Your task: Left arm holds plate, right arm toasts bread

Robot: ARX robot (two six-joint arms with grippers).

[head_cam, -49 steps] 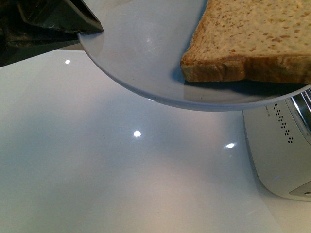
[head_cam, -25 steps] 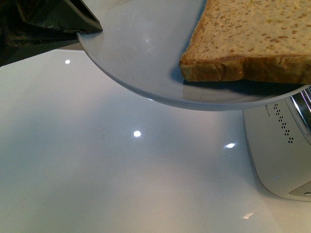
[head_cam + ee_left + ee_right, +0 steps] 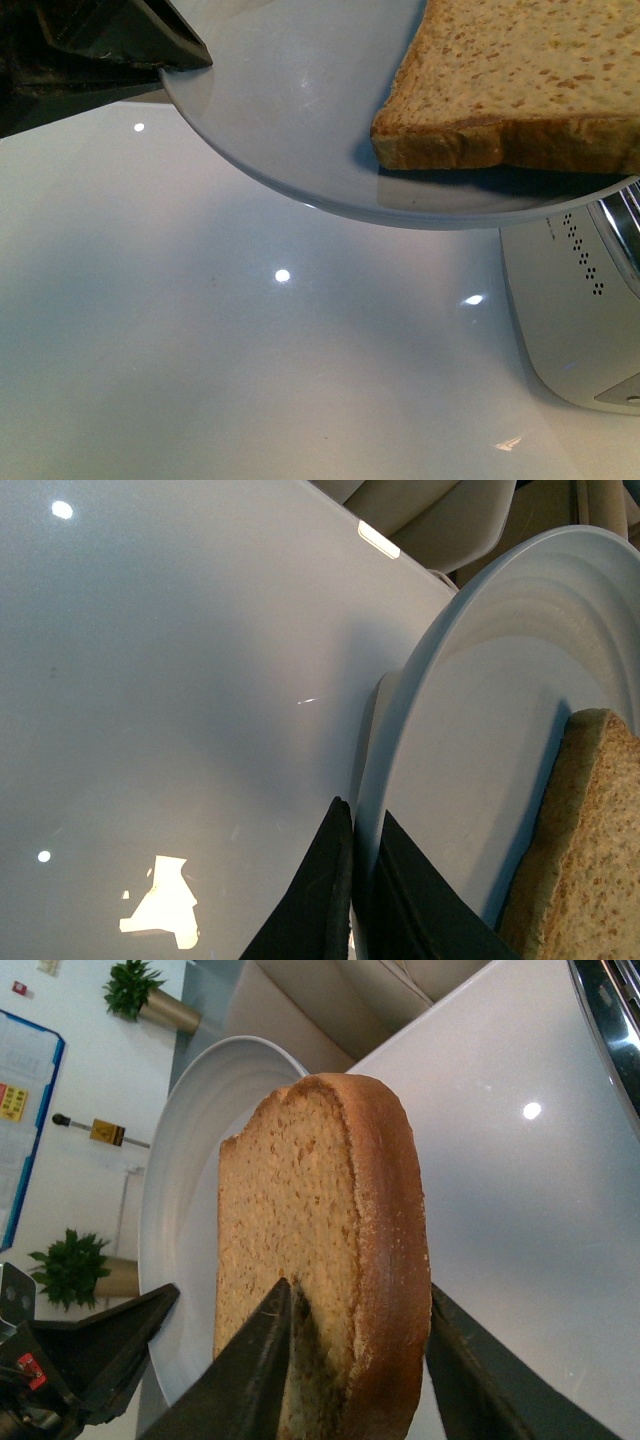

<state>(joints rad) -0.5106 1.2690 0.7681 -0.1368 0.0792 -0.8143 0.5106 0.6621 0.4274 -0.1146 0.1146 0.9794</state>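
Note:
The pale blue-white plate (image 3: 290, 110) is held up above the table at the top of the front view, its rim pinched by my left gripper (image 3: 185, 60), which is shut on the plate. In the left wrist view the two dark fingers (image 3: 320, 900) clamp the plate's (image 3: 480, 720) edge. The bread (image 3: 520, 85), a light brown slice with a tan crust, hovers just over the plate's right part. My right gripper (image 3: 355, 1360) is shut on the bread (image 3: 310, 1240), one finger on each face. The right gripper is out of the front view.
A white toaster (image 3: 580, 310) with a perforated side and a chrome top stands at the right on the glossy white table (image 3: 250, 350), partly under the plate. The toaster's chrome edge (image 3: 610, 1020) shows in the right wrist view. Beige chairs (image 3: 430, 520) stand beyond the table.
The bread has shifted very slightly on its place above the plate. The plate and the left gripper have held still.

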